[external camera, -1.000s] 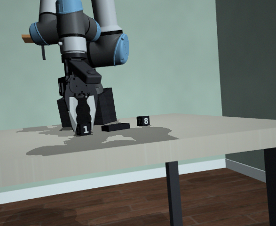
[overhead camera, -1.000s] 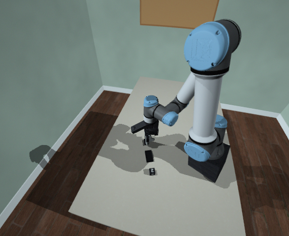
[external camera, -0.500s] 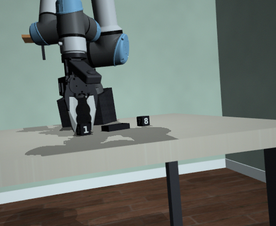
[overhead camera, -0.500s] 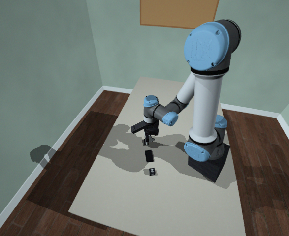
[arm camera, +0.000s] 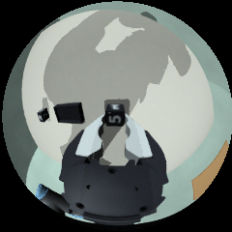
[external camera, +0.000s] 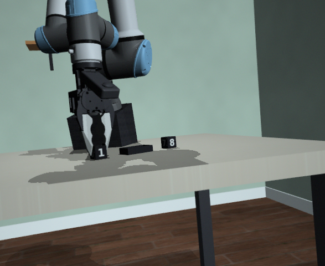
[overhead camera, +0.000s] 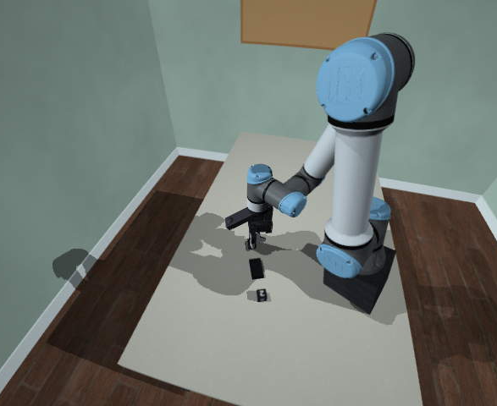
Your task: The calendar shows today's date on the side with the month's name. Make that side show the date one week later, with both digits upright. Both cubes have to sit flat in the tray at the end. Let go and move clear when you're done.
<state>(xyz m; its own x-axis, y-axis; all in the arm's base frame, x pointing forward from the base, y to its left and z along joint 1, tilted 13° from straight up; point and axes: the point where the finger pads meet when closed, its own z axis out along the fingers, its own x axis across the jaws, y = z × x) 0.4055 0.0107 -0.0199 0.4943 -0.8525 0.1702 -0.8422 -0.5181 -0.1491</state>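
A black cube (external camera: 98,152) (arm camera: 114,116) stands at the table between the jaws, left of the tray in the exterior view. It shows a white 1 there; the wrist view shows a sideways 5 and a second, partly seen mark. My gripper (overhead camera: 251,244) (external camera: 99,148) (arm camera: 115,114) points down and is shut on this cube, a fingertip against each side. The black tray (overhead camera: 256,268) (external camera: 136,150) (arm camera: 69,113) holds no cube; no month name is readable. The other black cube (overhead camera: 262,294) (external camera: 168,142) (arm camera: 43,115) sits beyond the tray, showing 2 on top, and 8 and 7 on its sides.
The pale table (overhead camera: 248,349) (external camera: 228,151) carries everything. The arm's dark base block (overhead camera: 357,286) stands on the table's right part in the top view. The tray lies between the two cubes, roughly in line with them.
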